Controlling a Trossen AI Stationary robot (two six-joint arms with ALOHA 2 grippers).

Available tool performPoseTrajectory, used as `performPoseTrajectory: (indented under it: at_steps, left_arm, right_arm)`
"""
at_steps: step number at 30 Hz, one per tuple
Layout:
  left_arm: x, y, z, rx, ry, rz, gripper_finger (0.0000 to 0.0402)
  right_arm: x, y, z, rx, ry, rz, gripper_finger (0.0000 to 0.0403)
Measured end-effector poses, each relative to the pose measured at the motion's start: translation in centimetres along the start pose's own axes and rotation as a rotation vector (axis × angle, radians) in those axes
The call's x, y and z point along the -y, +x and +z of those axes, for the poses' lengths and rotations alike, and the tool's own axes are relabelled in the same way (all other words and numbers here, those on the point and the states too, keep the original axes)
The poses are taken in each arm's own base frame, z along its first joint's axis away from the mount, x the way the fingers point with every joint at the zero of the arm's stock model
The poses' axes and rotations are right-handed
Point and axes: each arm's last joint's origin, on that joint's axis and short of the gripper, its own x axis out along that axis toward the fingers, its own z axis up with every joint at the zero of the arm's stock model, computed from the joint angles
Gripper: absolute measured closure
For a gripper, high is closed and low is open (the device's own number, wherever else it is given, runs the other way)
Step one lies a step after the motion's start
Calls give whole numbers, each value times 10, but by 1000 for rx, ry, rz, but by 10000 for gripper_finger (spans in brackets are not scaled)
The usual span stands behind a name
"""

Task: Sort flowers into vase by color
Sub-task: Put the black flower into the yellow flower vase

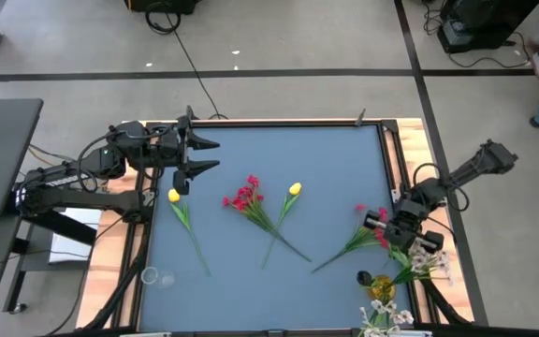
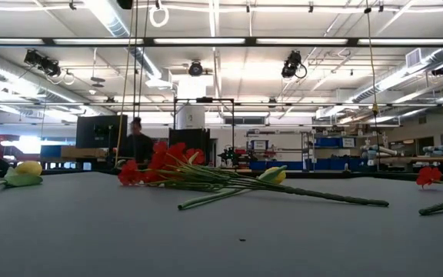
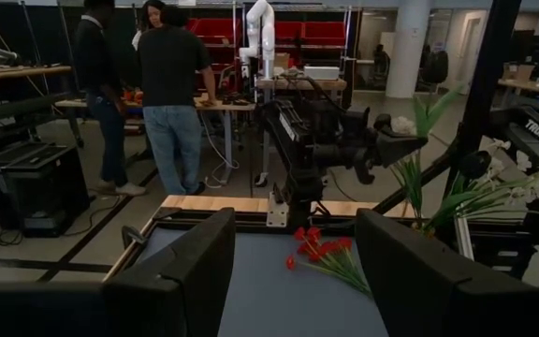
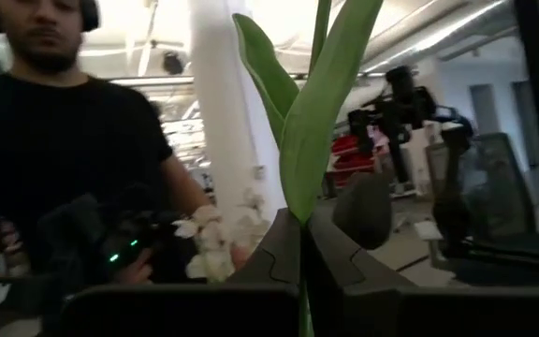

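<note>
L claw (image 1: 197,154) hovers over worktop's far-left edge, fingers apart, empty. Yellow tulip (image 1: 174,196) lies just near of it; red cluster (image 1: 242,196) & 2nd tulip (image 1: 294,189) mid-worktop; another red spray (image 1: 367,220) right. R claw (image 4: 299,257) at near-right corner, clamped on a green stem with white blossoms (image 1: 426,262), by the vase (image 1: 383,285). Step, I judge: white spray going into vase; next needs stem lowered in, then release. Worktop (image 1: 279,150) grey-blue mat, wood frame; lab beyond, person (image 3: 172,89) standing.

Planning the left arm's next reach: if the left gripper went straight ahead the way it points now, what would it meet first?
Likely nothing on the mat: the left gripper, jaws open, hovers pointing across the table. Straight ahead its wrist view shows the right arm; the red flowers lie lower. Depth is unclear.
</note>
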Motion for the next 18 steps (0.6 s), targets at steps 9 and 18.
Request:
performPoseTrajectory:
  at_steps: [9, 18]
  left_arm:
    - [0, 0, 0, 0, 0, 0, 175]
    - [0, 0, 0, 0, 0, 0, 175]
  right_arm:
    - [-8, 11, -9, -4, 5, 55, 396]
    - [-15, 19, -14, 23, 23, 62, 395]
